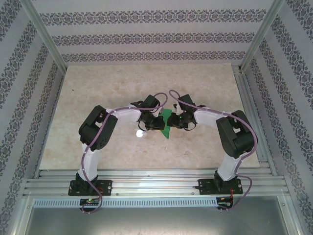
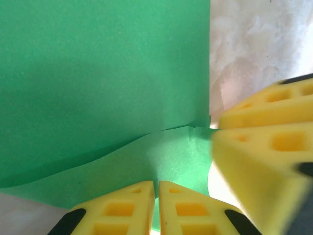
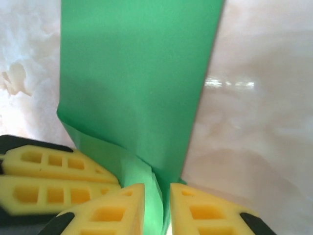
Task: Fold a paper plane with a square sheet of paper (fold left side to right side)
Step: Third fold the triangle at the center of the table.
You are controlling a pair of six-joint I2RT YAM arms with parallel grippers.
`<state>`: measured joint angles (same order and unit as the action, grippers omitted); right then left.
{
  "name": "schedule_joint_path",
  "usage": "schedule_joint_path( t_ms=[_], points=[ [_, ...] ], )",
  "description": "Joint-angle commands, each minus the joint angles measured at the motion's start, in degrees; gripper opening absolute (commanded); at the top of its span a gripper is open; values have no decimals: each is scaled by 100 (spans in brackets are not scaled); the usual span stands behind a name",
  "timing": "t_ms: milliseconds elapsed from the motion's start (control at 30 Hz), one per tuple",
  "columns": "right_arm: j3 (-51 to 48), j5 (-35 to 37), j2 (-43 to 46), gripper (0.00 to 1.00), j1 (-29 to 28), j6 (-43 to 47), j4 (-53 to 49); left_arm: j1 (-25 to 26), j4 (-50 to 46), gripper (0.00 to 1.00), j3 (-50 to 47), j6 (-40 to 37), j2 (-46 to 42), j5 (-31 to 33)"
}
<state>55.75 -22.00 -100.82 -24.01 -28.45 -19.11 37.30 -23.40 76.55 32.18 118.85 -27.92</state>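
1. A pale, marble-patterned table (image 1: 98, 93) seen from above, boxed in by wallpapered walls (image 1: 146, 39) with a striped floral print.
2. Two black-and-white robot arms rise from the near edge. The left arm (image 1: 98, 129) and the right arm (image 1: 234, 132) bend inward and meet near the middle of the table.
3. Between them is the bright green sheet of paper (image 1: 167, 126), partly folded and lifted off the table. From above it reads as a narrow wedge.
4. The left gripper (image 2: 157, 183) has its yellow fingers pressed almost together, pinching a lower edge of the sheet. A soft crease runs across the paper above them.
5. The right gripper (image 3: 157, 187) has its yellow fingers slightly parted, with a folded edge of the sheet standing in the gap. I cannot tell whether they press on it.
6. The two grippers sit just beside each other, each wrist camera catching the other's yellow fingers.
7. A small white shiny spot (image 1: 139, 133) lies on the table, just left of the paper.
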Motion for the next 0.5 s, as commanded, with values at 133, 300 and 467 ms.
schedule_joint_path(
  t_ms=[133, 300, 467],
  points=[
    [-893, -241, 1246, 8, 27, -300, 178, 154, -230, 14, -117, -89, 420, 460],
    [-1422, -703, 1218, 3, -338, -1079, 1240, 155, -314, 13, -53, -127, 420, 503],
    [-1504, -772, 856, 0, -472, -1409, 1876, 155, -349, 13, -9, -133, 405, 494]
  ],
)
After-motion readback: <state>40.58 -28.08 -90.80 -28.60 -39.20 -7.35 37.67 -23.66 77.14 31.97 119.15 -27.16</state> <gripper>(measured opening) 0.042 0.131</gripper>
